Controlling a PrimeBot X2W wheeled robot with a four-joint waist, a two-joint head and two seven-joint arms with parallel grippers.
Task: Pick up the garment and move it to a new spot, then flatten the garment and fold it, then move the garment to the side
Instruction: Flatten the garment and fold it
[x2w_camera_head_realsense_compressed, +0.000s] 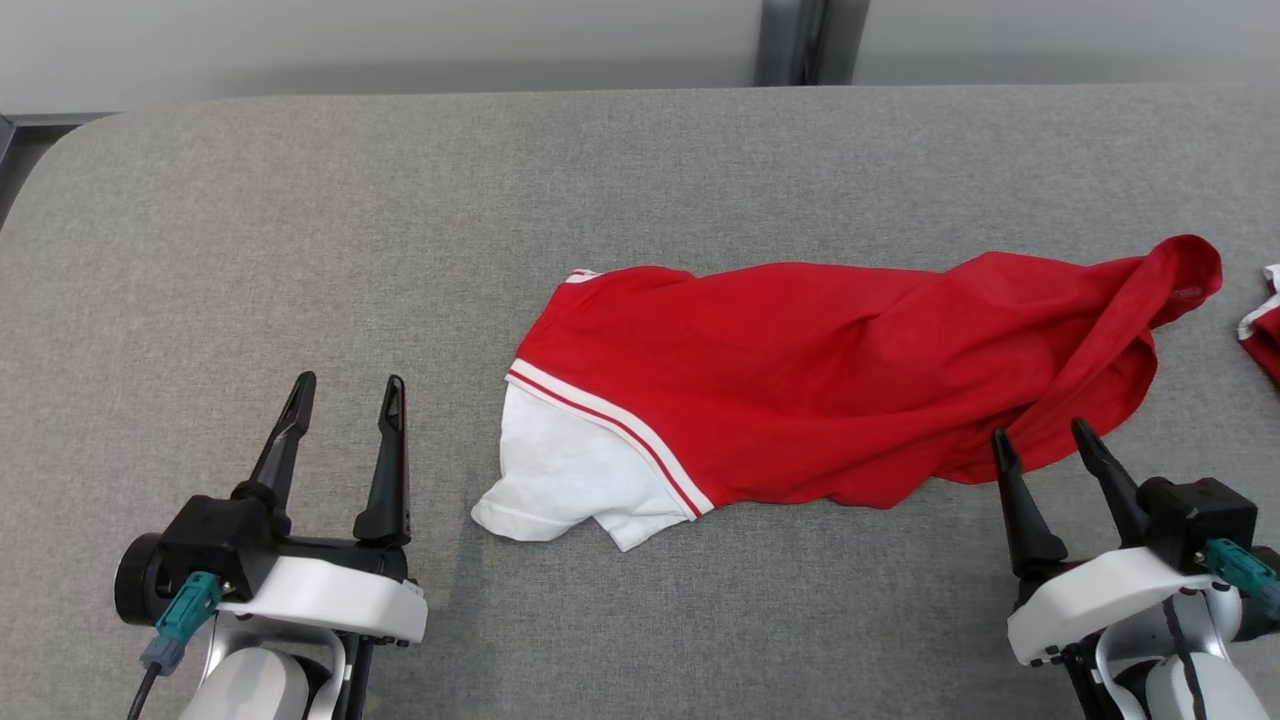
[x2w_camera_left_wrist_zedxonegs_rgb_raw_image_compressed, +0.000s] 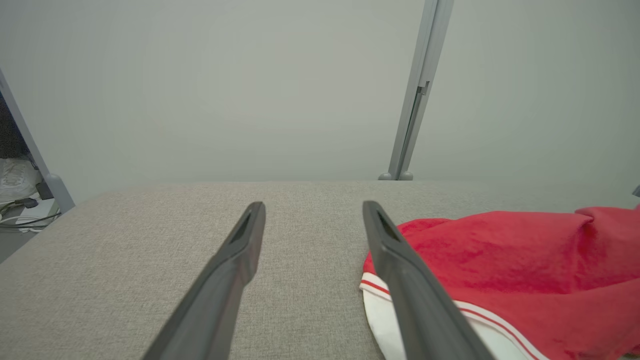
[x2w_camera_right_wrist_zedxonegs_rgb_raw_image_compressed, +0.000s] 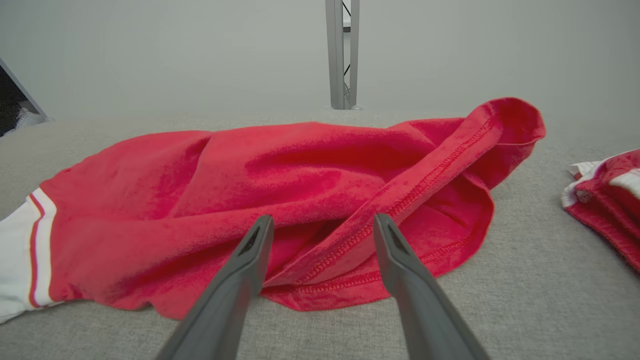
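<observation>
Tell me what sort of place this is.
Likely a robotics lab cell: a grey fabric-topped table with a red garment, plain partition walls joined by a metal post, and loose cables alongside.

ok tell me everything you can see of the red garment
The garment is a red top of soft, knit-looking cloth with a white section edged by red and white stripes. It lies crumpled, not flattened, on the grey table, white end toward the robot's left, its stitched hem twisted and bunched at the right end. The open right gripper points at that hem; nothing grips it.
</observation>
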